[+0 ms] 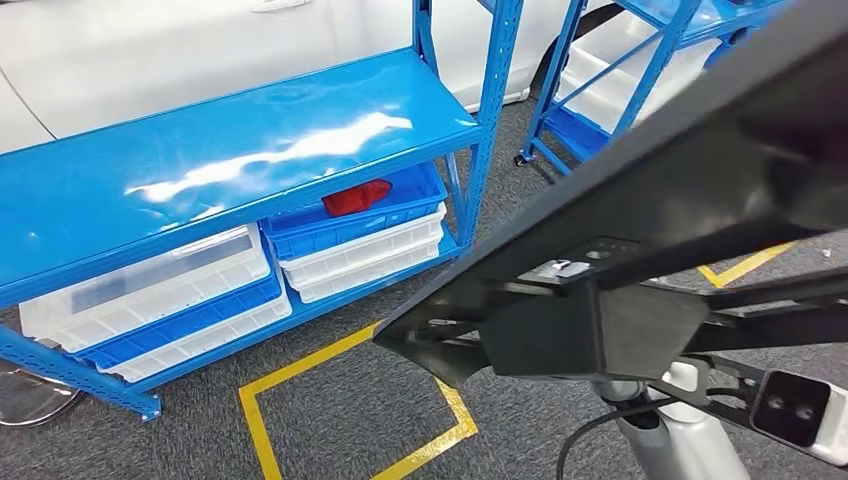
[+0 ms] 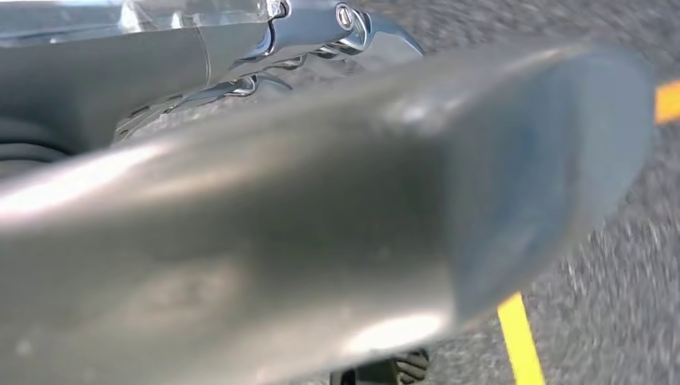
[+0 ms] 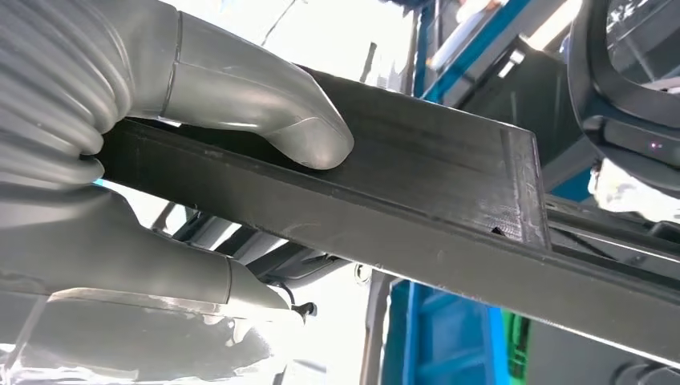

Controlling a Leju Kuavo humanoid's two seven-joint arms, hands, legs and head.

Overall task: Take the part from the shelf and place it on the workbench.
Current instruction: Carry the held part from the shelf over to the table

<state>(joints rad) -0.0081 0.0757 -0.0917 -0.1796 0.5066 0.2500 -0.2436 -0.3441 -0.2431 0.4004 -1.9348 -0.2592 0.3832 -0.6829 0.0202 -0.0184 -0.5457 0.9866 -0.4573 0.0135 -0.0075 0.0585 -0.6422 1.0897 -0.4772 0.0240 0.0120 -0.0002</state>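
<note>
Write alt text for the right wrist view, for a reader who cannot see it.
The robot's right hand grips a long black part, its thick grey thumb pressed on the part's flat face. Blurred blue shelf frames lie behind it.

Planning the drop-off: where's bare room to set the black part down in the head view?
The glossy blue top shelf is bare across its whole width. The shelf below is crowded with stacked blue and white plastic bins. The grey floor inside the yellow tape outline is open.
</note>
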